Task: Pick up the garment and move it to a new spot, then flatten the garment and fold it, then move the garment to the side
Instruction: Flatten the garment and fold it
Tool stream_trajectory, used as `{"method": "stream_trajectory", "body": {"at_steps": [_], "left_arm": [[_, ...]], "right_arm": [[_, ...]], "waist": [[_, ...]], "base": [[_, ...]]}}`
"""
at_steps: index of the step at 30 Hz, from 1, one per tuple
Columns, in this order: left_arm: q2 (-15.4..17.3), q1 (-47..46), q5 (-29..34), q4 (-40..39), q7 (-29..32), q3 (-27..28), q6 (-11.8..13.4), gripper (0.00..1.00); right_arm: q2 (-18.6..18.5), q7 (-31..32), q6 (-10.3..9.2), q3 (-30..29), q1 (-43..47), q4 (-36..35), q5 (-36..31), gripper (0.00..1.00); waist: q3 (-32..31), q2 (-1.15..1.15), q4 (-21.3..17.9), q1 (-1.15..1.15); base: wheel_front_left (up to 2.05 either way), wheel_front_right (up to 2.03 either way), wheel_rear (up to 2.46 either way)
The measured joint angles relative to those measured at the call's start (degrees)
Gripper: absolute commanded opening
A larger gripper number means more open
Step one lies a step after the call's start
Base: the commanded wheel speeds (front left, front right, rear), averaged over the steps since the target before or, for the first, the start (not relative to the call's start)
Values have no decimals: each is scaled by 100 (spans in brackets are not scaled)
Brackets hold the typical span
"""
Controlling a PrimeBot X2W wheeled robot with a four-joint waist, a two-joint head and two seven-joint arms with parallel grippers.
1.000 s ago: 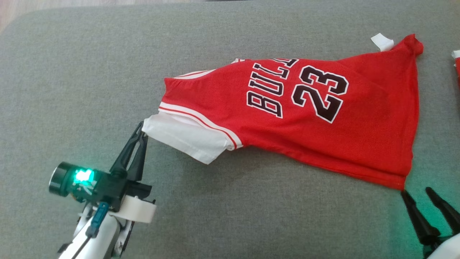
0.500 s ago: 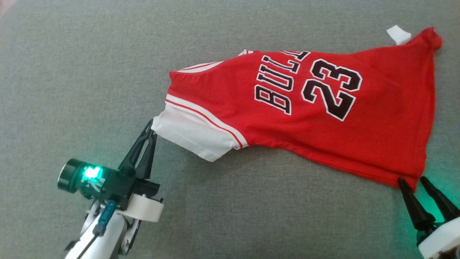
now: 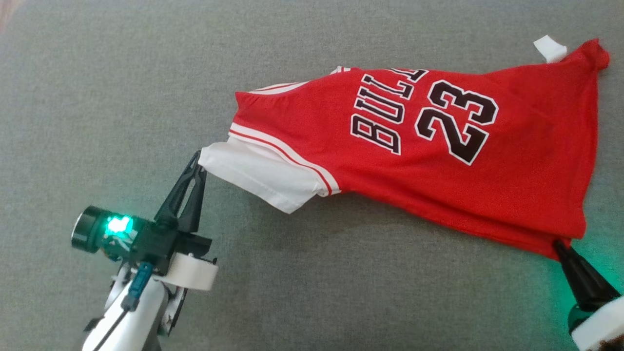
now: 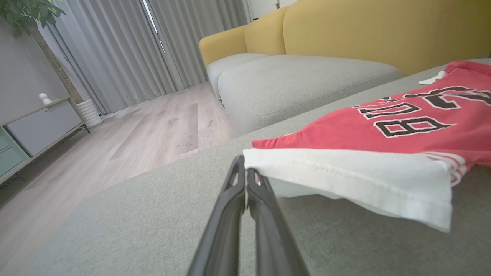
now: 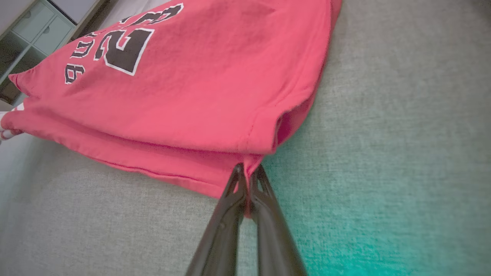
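Garment (image 3: 438,161) is stretched on the grey cushion (image 3: 341,292), left pincer (image 3: 197,162) pinching its white sleeve (image 3: 258,175), right pincer (image 3: 560,247) clamped on the hem corner (image 5: 251,161). Tiny bites, so a hard tug might slip one.

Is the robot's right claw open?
No, the right gripper is pinched shut on a corner of the red jersey.

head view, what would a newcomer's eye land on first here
First the bright red jersey with the black number 23, stretched across the grey cushion from the centre to the right. Then the left end effector, pinching its white sleeve at lower left, and the right end effector, shut on its corner at lower right.
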Motion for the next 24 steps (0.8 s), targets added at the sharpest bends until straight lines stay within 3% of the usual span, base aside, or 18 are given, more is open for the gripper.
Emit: {"method": "stream_trajectory", "body": {"at_steps": [7,13,17,21,24], "left_arm": [[110,19,-14,-158,0,199,-170,0],[598,-168,-109,-775,172,404,-503,0],[947,-897,-169,-1377,590,577,-779,0],[1084,-2064,-269,-1563,990,667,-1137,0],[1046,-2984,-364,-1247,1212,651,-1313,0]], "right_arm": [[-247,-143,0,-443,294,-636,163,0],[-639,41,0,-1485,318,-1663,171,0],[-926,435,0,-2051,201,-2214,296,0],[-1265,743,0,-2218,-735,-2310,416,0],[-1489,829,0,-1937,-1905,-2031,459,0]], "waist": [[-315,0,-74,0],[-744,0,-205,-1],[-962,0,-339,-2],[-925,0,-472,-2],[-727,0,-503,0]], "base": [[0,0,0],[0,0,0],[0,0,0],[0,0,0],[0,0,0]]}}
